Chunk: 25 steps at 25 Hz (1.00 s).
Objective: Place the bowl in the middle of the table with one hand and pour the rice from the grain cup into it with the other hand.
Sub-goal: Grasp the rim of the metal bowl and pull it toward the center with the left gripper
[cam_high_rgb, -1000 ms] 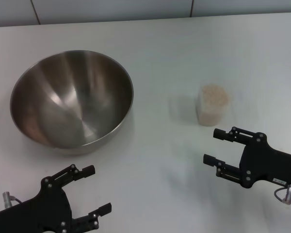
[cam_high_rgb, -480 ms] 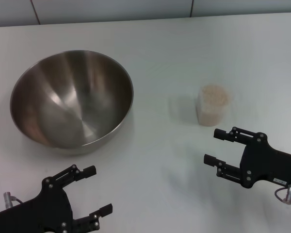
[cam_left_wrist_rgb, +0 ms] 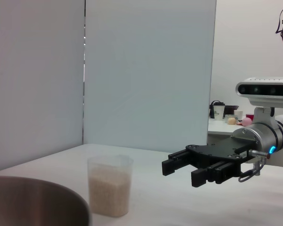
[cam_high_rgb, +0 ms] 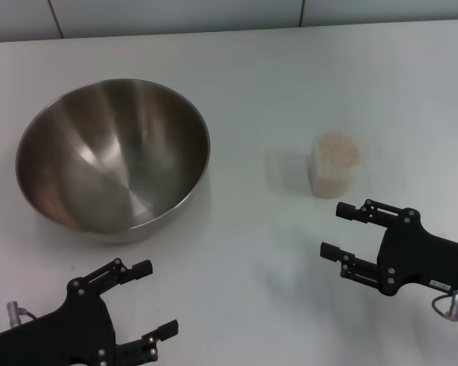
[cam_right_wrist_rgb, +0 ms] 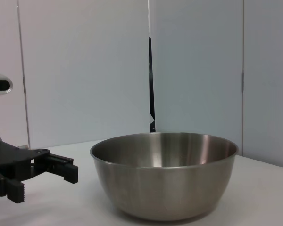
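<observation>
A: Item one, the grain cup (cam_high_rgb: 334, 165). Location?

B: On the table (cam_high_rgb: 290, 69), right of centre, standing upright with its long axis vertical and its open mouth facing up. It is filled with rice (cam_high_rgb: 337, 149) nearly to the rim.

A: Relation to the nearest pincer?

B: The right gripper (cam_high_rgb: 342, 231) sits just on the near side of the cup, apart from it, not touching. Its two fingers point leftward and slightly away from the robot, spread apart, with nothing between them. The left wrist view shows the same: cup (cam_left_wrist_rgb: 110, 184) upright, right gripper (cam_left_wrist_rgb: 178, 170) beside it at about the height of the cup's rim, clear of the cup wall.

A: Item two, the bowl (cam_high_rgb: 113, 155).

B: Left part of the table, well apart from the cup. It rests on its base with its opening up. Its inside is bare steel. In the right wrist view the bowl (cam_right_wrist_rgb: 164, 172) stands level on the tabletop.

A: Left pincer?

B: The left gripper (cam_high_rgb: 153, 300) is at the near left edge of the table, on the robot's side of the bowl and apart from it. Fingers spread, pointing right, holding nothing. It also shows in the right wrist view (cam_right_wrist_rgb: 37, 179), beside the bowl and clear of it.
</observation>
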Motion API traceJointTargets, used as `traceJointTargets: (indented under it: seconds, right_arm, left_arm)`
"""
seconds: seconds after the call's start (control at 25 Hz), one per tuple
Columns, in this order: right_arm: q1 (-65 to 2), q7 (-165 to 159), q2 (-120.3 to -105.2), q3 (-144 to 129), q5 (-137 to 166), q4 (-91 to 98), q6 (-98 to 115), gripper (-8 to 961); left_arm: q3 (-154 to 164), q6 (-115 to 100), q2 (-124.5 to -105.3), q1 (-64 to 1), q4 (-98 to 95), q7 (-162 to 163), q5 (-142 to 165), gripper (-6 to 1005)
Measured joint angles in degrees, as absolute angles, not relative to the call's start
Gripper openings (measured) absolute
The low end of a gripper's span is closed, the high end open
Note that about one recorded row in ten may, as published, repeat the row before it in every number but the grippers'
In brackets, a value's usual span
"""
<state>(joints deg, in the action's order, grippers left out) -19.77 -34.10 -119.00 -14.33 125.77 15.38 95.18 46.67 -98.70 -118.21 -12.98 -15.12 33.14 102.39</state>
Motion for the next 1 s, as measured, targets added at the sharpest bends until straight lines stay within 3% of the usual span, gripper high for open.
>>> traceJointTargets:
  seconds: [1.0]
  right_arm:
    - [-19.85,-34.1,-119.0,-14.32,125.77,15.38,95.19,635]
  left_arm:
    - [45.49,-102.95,-118.46,-13.09,-15.2,33.13,101.04,827]
